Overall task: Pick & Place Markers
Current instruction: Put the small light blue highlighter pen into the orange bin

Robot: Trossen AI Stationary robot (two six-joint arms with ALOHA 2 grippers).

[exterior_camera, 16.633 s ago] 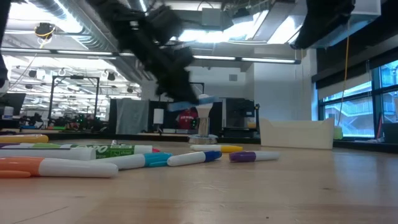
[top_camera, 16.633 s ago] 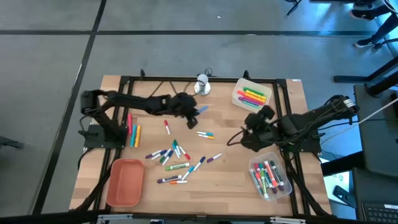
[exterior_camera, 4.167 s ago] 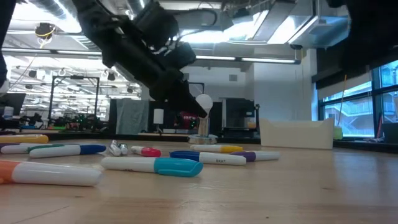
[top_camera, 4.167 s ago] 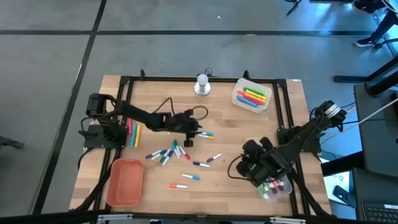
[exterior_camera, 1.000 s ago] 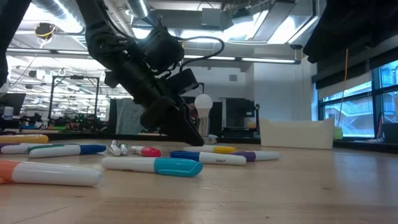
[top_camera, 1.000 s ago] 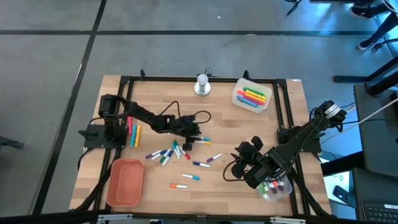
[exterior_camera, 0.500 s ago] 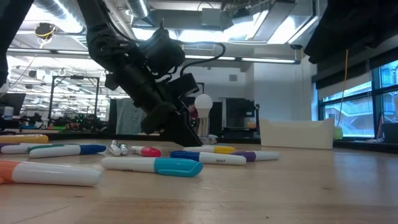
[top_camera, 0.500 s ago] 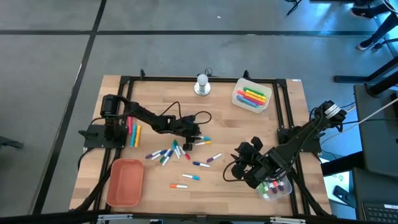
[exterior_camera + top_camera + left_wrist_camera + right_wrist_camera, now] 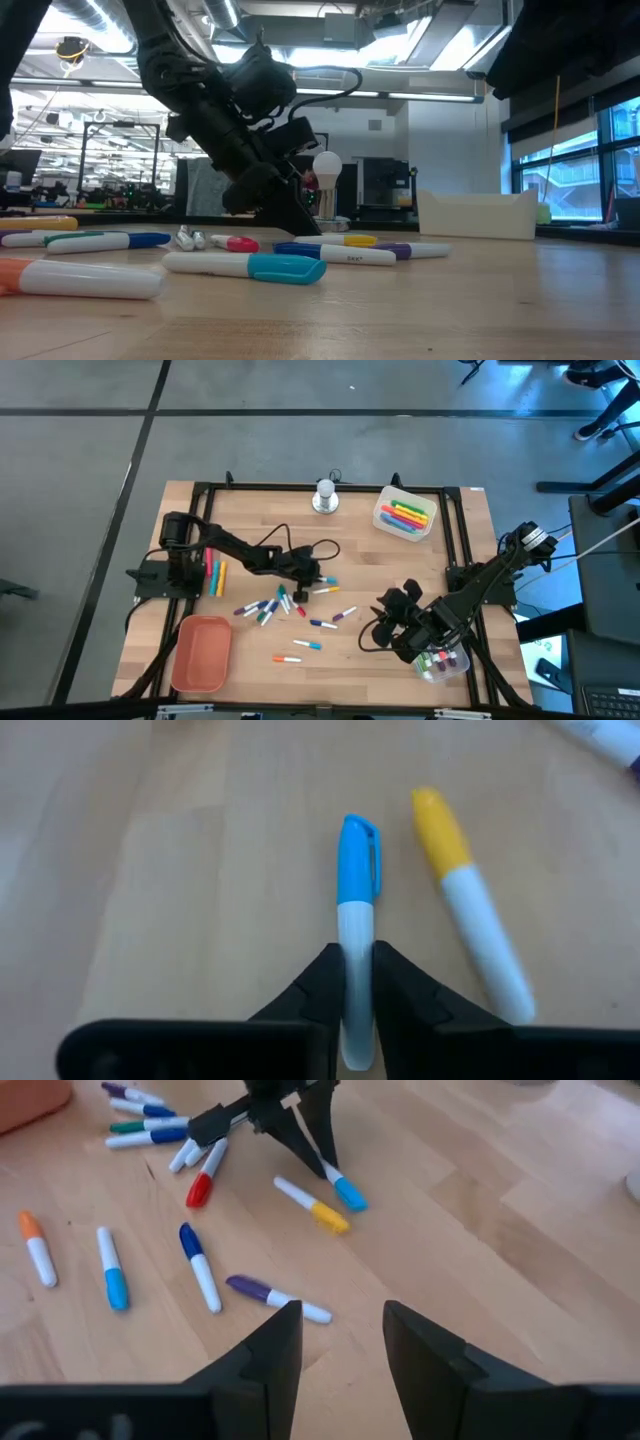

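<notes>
With left tool clamped on the blue-capped marker mid-frame, I'd lift straight, clear of yellow-capped marker. Right tool waits w/ jaws apart, lower right.

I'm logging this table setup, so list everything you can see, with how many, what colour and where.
Loose markers: about a dozen, white barrels with blue, green, red, orange, purple caps, scattered mid-table.
Blue-capped marker: one, white barrel, on the wood between the left claw's fingers.
Yellow-capped marker: one, white barrel, lying just beside the blue-capped one.
Side markers: a few, pink, blue, yellow-orange, by the left arm's base.
Orange tray: one, near-left corner, looks empty.
Far bin: one, clear, far right, holding bright green, yellow, pink markers.
Near bin: one, clear, near right, holding markers, partly hidden by the right arm.
Round knob: one, silver-white, far edge centre.
Left claw: closed on the blue-capped marker, mid-table.
Right claw: open, empty, above the table beside the near bin.
</notes>
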